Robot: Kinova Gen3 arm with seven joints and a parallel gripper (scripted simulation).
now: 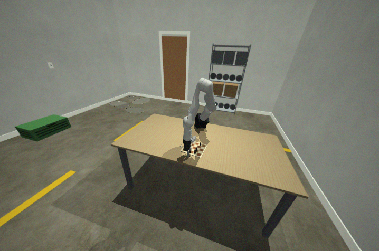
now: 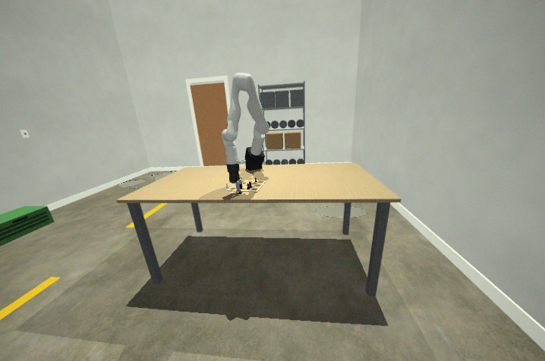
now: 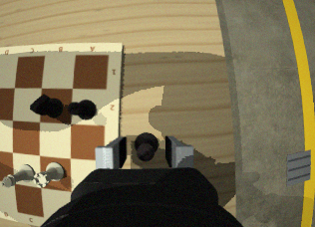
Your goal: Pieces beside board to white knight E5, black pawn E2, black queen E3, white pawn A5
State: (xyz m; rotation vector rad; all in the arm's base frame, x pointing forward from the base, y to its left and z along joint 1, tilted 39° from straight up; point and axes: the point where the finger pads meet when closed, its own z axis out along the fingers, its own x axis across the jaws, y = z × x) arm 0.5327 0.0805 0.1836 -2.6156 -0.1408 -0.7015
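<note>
My gripper (image 1: pixel 188 152) (image 2: pixel 238 186) (image 3: pixel 146 147) is open. Its fingertips stand on both sides of an upright black piece (image 3: pixel 147 143) beside the board's A edge; I cannot tell from above whether it is the queen or pawn. Gaps show at both fingers. The board (image 1: pixel 198 154) (image 3: pixel 115 85) lies left of it in the wrist view. One black piece (image 3: pixel 88 110) stands on A2, another black piece (image 3: pixel 54 109) on B2. A crowned white piece (image 3: pixel 57 170) stands on B4, a second white piece (image 3: pixel 26 172) on C4. E squares are out of the wrist view.
A small white piece (image 1: pixel 180 145) (image 2: pixel 227 185) stands beside the board's far-left side in the top and exterior views. A black piece (image 1: pixel 200 144) (image 2: pixel 255 180) stands toward the back of the board. The table (image 1: pixel 240 153) (image 2: pixel 316 183) ends close to the gripper at the front.
</note>
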